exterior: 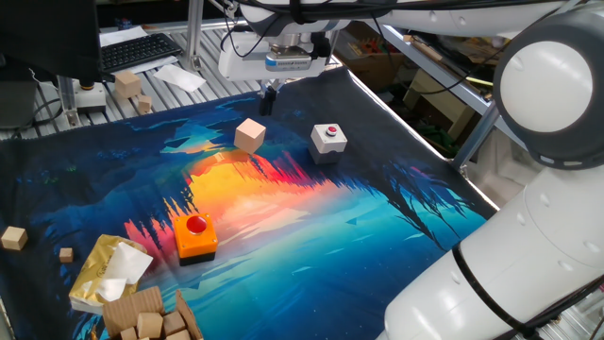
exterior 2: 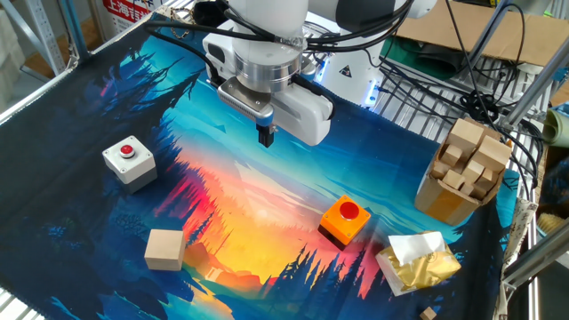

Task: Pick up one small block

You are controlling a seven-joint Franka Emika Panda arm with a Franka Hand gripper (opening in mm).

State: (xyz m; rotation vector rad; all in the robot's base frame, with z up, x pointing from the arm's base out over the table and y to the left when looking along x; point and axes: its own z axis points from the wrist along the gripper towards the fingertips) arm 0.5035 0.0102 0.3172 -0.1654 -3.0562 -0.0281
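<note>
The small block [exterior: 250, 134] is a plain pale tan wooden cube lying on the colourful mat; it also shows in the other fixed view [exterior 2: 164, 249] near the mat's front edge. My gripper [exterior: 267, 102] hangs above the mat, on the near side of the block and apart from it. In the other fixed view my gripper [exterior 2: 266, 137] is well above and to the right of the block. Its dark fingers are pressed together and hold nothing.
A white box with a red button [exterior: 328, 138] stands right of the block, also in the other fixed view [exterior 2: 128, 159]. An orange box with a red button [exterior: 194, 237] sits nearer. A cardboard holder of wooden blocks [exterior 2: 462, 169], a yellow packet [exterior 2: 416, 263] and tiny cubes [exterior: 13, 238] lie at the edges.
</note>
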